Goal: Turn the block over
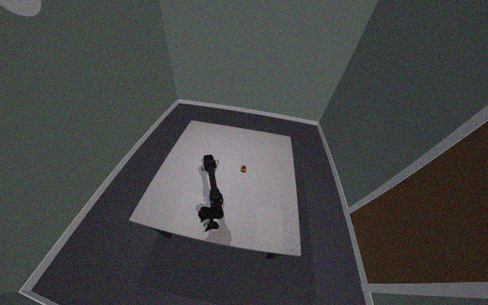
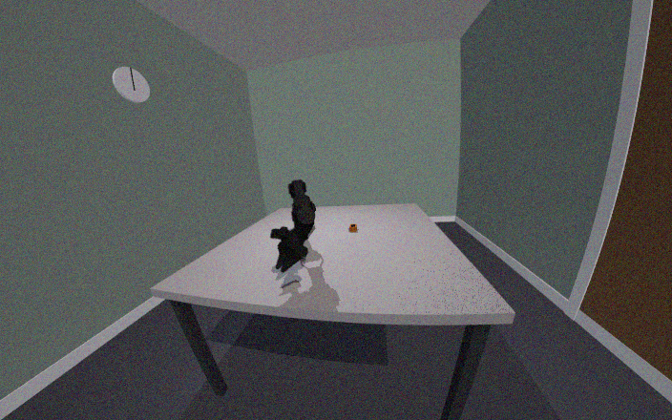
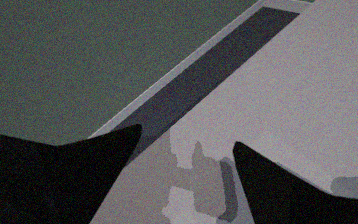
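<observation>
A small orange block (image 1: 242, 168) (image 2: 353, 228) rests on the pale table (image 1: 268, 189) (image 2: 380, 271), right of the arm in the top and exterior views. A dark mark shows on its upper face; finer detail is too small to tell. My gripper (image 1: 211, 227) (image 2: 283, 267) (image 3: 187, 137) is at the near end of the dark arm, over the table's front left part and well away from the block. In the wrist view its two black fingers stand wide apart with nothing between them. The block is not in the wrist view.
The arm (image 1: 214, 189) (image 2: 303, 211) stands left of the block, with shadows on the table around it. The front table edge (image 1: 238, 248) (image 2: 327, 315) is close to the gripper. A round wall clock (image 2: 131, 84) hangs on the left wall.
</observation>
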Motion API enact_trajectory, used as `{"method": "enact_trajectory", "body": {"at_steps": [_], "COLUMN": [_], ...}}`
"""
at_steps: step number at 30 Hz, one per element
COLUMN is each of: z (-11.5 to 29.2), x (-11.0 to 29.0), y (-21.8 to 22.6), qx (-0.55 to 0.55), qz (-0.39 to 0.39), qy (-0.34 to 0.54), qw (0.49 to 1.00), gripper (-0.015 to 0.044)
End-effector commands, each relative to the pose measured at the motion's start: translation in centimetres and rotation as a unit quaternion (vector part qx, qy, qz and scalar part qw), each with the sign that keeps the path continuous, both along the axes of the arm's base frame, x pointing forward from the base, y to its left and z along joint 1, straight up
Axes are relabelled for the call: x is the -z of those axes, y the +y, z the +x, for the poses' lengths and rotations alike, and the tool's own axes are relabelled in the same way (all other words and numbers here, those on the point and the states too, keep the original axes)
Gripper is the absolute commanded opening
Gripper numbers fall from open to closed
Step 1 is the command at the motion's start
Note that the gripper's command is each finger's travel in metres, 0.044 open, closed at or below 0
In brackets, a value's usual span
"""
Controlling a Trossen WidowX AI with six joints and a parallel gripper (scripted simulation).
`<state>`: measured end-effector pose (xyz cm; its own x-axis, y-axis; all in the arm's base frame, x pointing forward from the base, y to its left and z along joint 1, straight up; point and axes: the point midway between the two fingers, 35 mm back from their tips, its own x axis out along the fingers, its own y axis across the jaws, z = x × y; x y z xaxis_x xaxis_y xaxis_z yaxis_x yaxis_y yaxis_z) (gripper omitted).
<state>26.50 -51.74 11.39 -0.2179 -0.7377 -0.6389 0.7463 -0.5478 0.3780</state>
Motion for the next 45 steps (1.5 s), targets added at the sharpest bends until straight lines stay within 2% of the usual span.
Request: {"method": "enact_trajectory", "body": {"at_steps": [1,2,10,16,19,24,29,34,40,42,45], "z": [0.2,0.9,9.5,13.5,14.5,15.8,15.1,12.5,7.2,6.4,6.3], "x": [0.0,0.0,0.0,0.1,0.2,0.2,0.2,0.0,-0.3,-0.3,-0.4], "y": [0.2,0.8,11.0,21.0,24.7,33.7,42.4,51.0,59.5,60.4,60.5], "qx": [-0.005,-0.019,-0.224,-0.389,-0.447,-0.581,-0.694,-0.791,-0.870,-0.876,-0.876], "qz": [0.002,0.008,0.088,0.140,0.156,0.186,0.204,0.214,0.214,0.214,0.214], "qy": [0.002,0.006,0.077,0.158,0.183,0.232,0.276,0.313,0.344,0.346,0.347], "qw": [1.000,1.000,0.968,0.897,0.862,0.758,0.632,0.479,0.281,0.260,0.257], "gripper": [0.0426,0.0440,0.0440,0.0440,0.0440,0.0440,0.0440,0.0440,0.0440,0.0440,0.0440]}}
